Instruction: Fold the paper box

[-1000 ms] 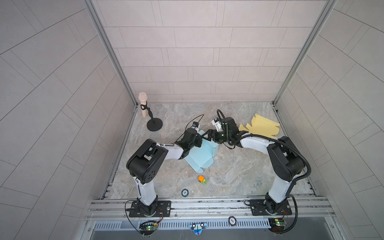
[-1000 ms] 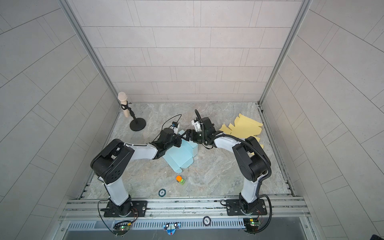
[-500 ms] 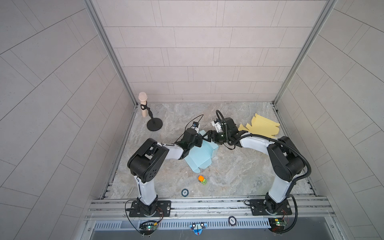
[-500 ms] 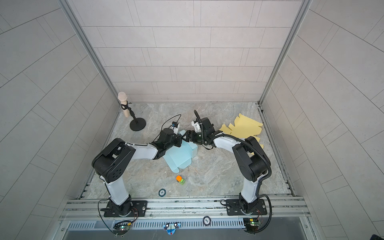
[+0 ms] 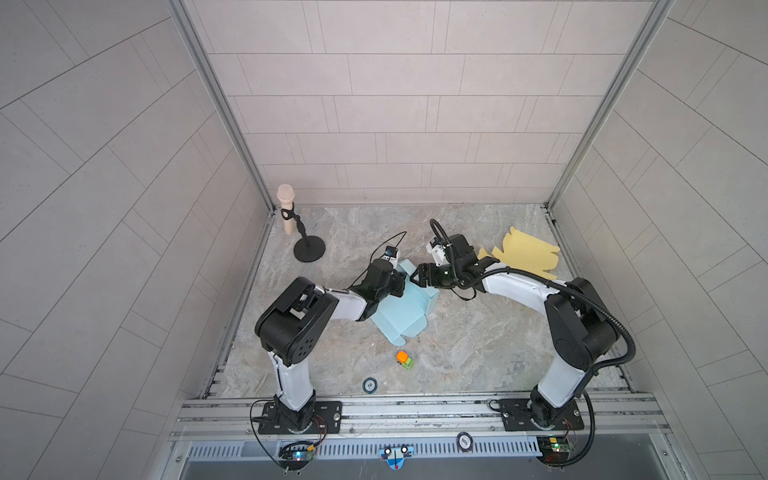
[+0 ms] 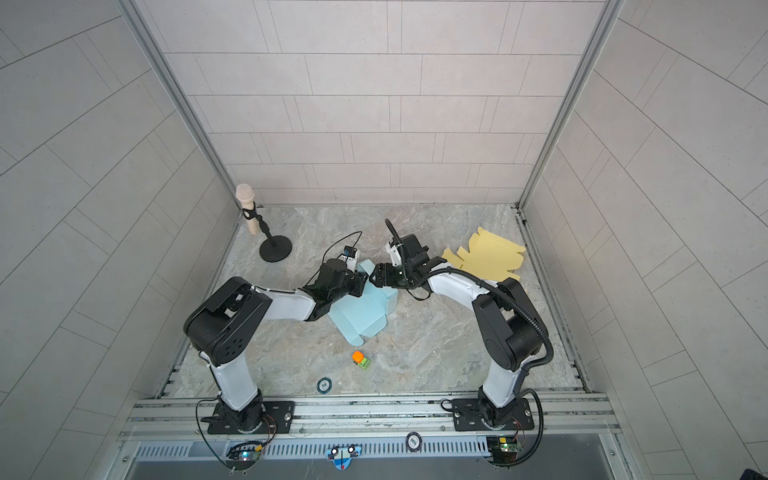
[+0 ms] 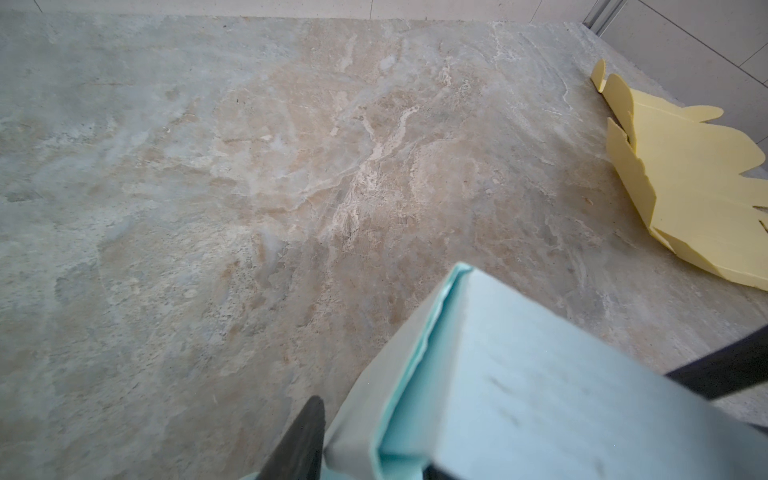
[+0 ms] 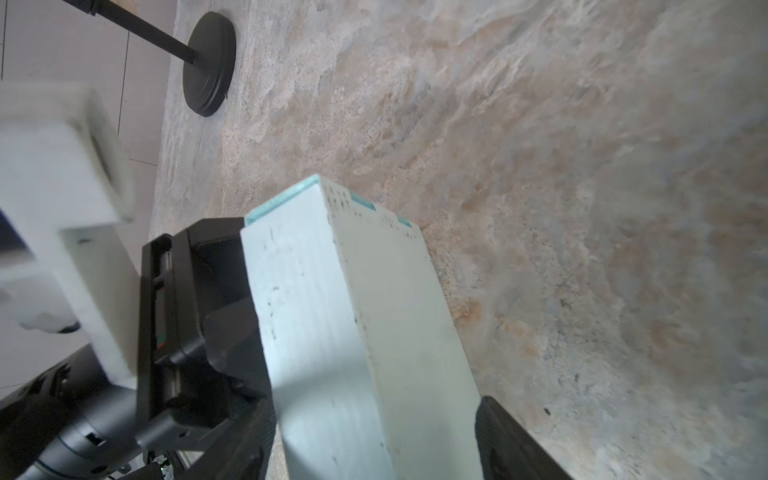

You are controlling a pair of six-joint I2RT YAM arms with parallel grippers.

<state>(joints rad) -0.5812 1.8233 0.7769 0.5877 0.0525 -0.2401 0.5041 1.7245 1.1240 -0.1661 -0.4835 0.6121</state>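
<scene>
The light-blue paper box [image 5: 405, 311] lies at the middle of the marble table [image 5: 478, 345] in both top views. It is half made: flat panels spread toward 6 o'clock, while its 12 o'clock end is folded up into a squared wall. Both arms meet at that raised end. The left gripper [image 5: 397, 284] reaches in from 9 o'clock and sits at the box's 11 o'clock edge. The right gripper [image 5: 419, 276] reaches in from 3 o'clock and sits at its 1 o'clock corner.

In the right wrist view the folded wall fills the gap between the right gripper's two black fingers [image 8: 511, 440], which stand wide apart and clasp it by its sides. In the left wrist view one dark finger [image 7: 303, 440] sits just beside the box's doubled edge (what lies on the other side I cannot make out). I cannot tell whether the left claw is gripping or free.

A flat yellow box blank [image 5: 525, 257] lies at 2 o'clock, well apart from the blue one. A microphone stand [image 5: 309, 251] stands at 10 o'clock. A small orange-and-green toy [image 5: 404, 360] and a round disc [image 5: 369, 385] lie near 6 o'clock.
</scene>
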